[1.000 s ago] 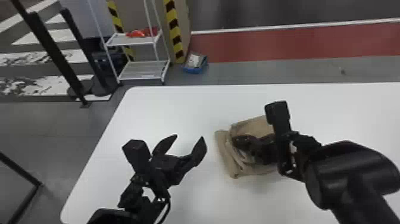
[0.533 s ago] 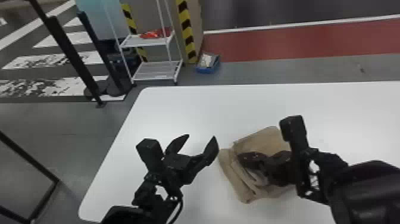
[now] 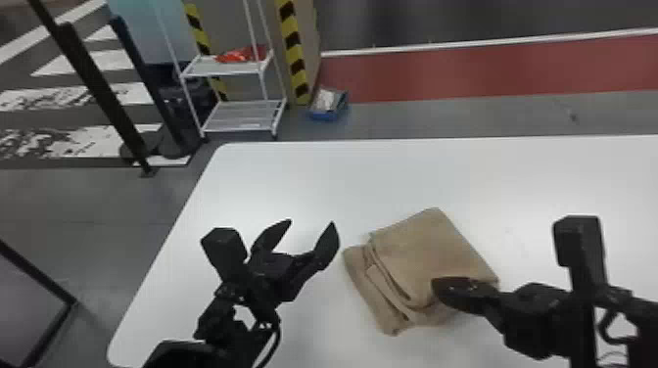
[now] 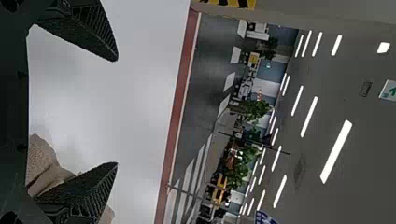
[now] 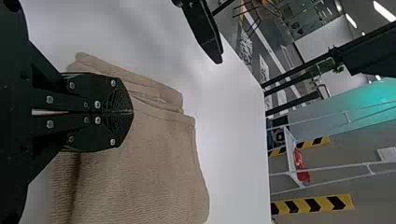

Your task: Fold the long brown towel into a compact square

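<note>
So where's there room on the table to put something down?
Between the towel and the table's far edge, and in its far-left corner beyond the left fingers. It's crowded at the towel's near right side, where the right fingers are.

A white desk (image 3: 303,181); in the head view, grey floor (image 3: 122,200) at nine o'clock, dark posts (image 3: 93,83) at ten, a white rack (image 3: 245,120) near eleven, a red band (image 3: 440,73) from twelve to two; lamps (image 4: 336,151) glow overhead in the left wrist view

there is room to pass along the far side of the bench (image 3: 372,181), beyond the towel (image 3: 421,249). the left claw (image 3: 312,225) blocks the way just left of it; the right claw (image 3: 436,285) obstructs its near right part.
</note>
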`<action>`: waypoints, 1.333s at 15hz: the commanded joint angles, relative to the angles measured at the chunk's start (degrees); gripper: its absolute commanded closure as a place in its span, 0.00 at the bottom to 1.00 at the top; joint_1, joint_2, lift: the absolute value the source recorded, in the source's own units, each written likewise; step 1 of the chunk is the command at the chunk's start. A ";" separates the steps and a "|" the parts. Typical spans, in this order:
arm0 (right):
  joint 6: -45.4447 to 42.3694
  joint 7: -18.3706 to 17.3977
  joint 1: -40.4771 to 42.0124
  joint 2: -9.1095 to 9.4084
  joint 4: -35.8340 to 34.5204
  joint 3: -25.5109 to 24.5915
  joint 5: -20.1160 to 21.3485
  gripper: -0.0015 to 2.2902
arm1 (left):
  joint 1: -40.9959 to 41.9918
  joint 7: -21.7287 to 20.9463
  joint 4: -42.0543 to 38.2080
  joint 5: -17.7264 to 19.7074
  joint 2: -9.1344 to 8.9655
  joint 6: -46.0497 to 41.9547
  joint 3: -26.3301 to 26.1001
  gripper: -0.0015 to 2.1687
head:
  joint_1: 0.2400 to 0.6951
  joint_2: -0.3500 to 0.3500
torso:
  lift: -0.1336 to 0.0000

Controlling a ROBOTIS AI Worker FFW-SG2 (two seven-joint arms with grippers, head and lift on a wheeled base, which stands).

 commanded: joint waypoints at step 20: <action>-4.54 -6.66 -29.03 7.02 36.58 0.52 13.70 0.94 | -0.26 0.00 0.49 0.27 0.01 0.00 0.46 0.04 | 1.00 0.66 | 0.08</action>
